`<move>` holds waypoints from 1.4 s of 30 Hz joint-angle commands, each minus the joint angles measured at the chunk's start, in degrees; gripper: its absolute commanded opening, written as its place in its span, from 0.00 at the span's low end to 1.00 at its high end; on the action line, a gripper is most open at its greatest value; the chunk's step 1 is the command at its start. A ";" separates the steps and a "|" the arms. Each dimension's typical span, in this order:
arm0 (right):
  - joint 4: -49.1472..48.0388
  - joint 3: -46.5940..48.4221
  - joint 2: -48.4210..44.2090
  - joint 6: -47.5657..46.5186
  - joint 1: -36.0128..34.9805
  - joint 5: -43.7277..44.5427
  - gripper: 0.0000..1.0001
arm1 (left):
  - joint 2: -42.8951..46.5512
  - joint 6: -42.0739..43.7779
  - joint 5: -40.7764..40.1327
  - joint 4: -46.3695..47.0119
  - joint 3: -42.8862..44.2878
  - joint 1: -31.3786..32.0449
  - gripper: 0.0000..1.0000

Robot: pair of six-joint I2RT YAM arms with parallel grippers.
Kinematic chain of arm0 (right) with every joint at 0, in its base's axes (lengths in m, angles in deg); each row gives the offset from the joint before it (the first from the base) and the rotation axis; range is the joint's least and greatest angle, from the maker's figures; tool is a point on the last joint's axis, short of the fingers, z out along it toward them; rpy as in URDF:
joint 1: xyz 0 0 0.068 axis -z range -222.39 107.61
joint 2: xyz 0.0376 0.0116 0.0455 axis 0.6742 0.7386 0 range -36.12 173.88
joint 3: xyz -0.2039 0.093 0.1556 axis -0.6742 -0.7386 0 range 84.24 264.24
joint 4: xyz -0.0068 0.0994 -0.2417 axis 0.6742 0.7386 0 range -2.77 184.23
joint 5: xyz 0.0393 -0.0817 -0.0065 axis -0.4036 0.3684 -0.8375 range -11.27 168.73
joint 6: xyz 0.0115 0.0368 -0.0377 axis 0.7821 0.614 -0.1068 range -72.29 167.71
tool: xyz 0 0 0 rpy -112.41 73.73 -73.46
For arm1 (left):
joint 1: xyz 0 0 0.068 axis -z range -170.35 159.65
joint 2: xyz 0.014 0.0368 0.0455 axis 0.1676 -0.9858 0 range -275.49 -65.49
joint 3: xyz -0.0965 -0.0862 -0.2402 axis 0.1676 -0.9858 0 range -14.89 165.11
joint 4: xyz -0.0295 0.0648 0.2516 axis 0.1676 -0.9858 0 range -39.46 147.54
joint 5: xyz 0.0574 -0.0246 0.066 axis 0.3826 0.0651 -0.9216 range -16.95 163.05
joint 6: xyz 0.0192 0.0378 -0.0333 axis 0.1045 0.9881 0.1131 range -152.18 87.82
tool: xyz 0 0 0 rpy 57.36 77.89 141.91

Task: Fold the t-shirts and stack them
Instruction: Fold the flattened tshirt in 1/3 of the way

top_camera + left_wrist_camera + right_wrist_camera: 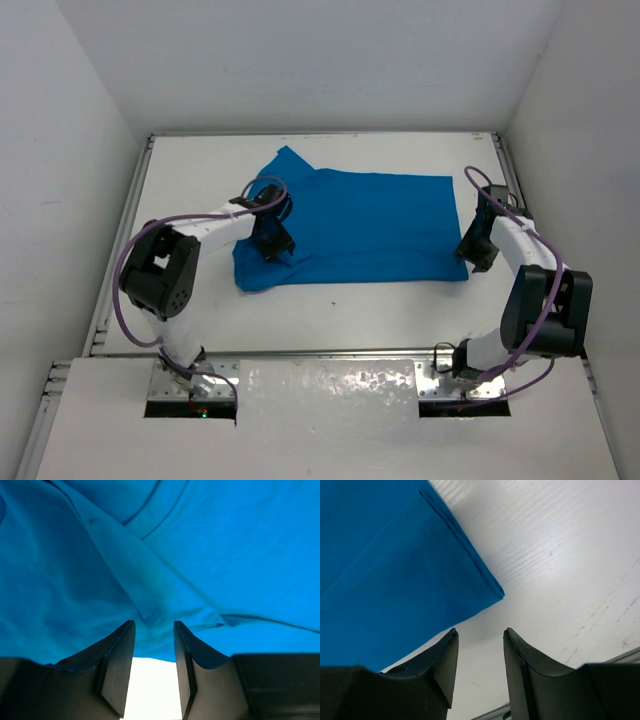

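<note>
On white table (350, 312), blue t-shirt (380, 225), both jaws half-open, empty, left over its edge, right beside corner.

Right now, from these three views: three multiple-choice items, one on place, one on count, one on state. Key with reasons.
1. Over which part of the t-shirt does the left gripper hang? A) far-right corner B) near-left part C) near-right corner
2. T-shirts on the table: A) one B) two C) three
3. The right gripper has its jaws: A) shut on cloth B) shut, empty C) open, empty

Key:
1. B: the top view shows it there, and blue cloth fills its wrist view.
2. A: a single blue shirt lies spread out.
3. C: white table shows between its fingers.
</note>
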 commanded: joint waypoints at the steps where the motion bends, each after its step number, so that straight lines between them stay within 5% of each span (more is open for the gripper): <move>1: -0.19 1.41 -1.37 -0.72 0.33 -0.22 0.40 | -1.11 -1.94 -0.93 -0.31 2.35 1.18 0.34; 8: 0.34 2.11 -1.10 -0.89 0.33 -0.13 0.40 | -2.69 -3.17 -1.54 0.13 1.83 2.33 0.26; 13: 0.25 2.20 -0.75 -0.98 0.33 -0.22 0.40 | -3.66 -3.08 -1.63 1.18 1.74 2.33 0.00; 29: 0.42 2.64 -0.49 -1.16 0.33 -0.05 0.40 | -3.92 -0.62 -6.02 2.58 9.38 2.33 0.00; 39: 0.95 3.34 0.04 -1.33 0.33 -0.48 0.40 | -13.06 5.53 -4.36 1.88 18.26 2.33 0.00; 40: 1.04 3.43 0.04 -1.51 0.33 -0.48 0.40 | -13.07 6.06 -4.53 2.15 18.35 2.33 0.00; 42: 1.04 3.52 0.04 -1.51 0.33 -0.57 0.40 | -12.46 6.50 -5.41 2.33 18.44 2.33 0.36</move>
